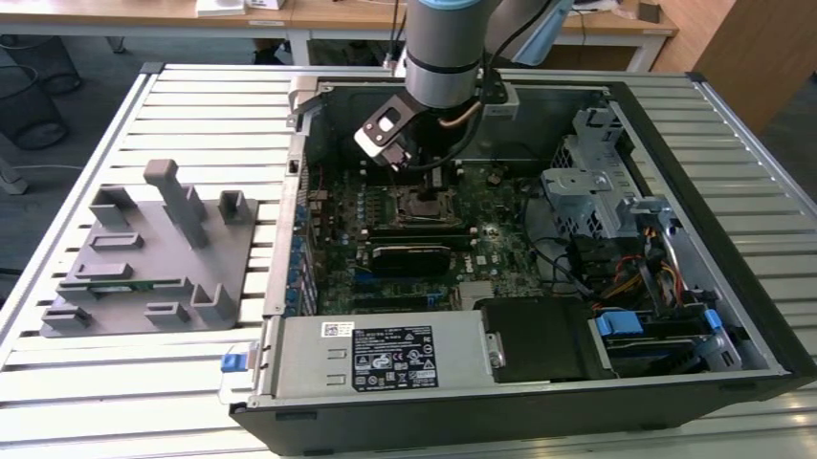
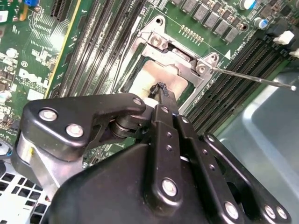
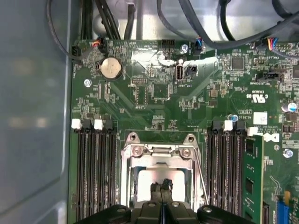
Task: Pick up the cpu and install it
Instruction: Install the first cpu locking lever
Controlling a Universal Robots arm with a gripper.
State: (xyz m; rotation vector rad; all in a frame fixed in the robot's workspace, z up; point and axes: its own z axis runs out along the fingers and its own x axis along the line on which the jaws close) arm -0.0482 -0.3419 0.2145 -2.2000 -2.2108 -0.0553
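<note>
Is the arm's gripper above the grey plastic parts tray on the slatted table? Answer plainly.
No: in the exterior view the gripper is down inside the open black computer case, apart from the grey plastic parts tray.

A pale slatted table (image 1: 191, 105) stood under even, soft light. Beyond its far edge ran light wooden desks (image 1: 335, 17) on white legs. Off its far corner at the exterior view's left, black wire baskets (image 1: 29, 100) sat on dark grey floor (image 1: 121, 55). Off the opposite far corner rose a brown wooden cabinet (image 1: 753, 48).
</note>
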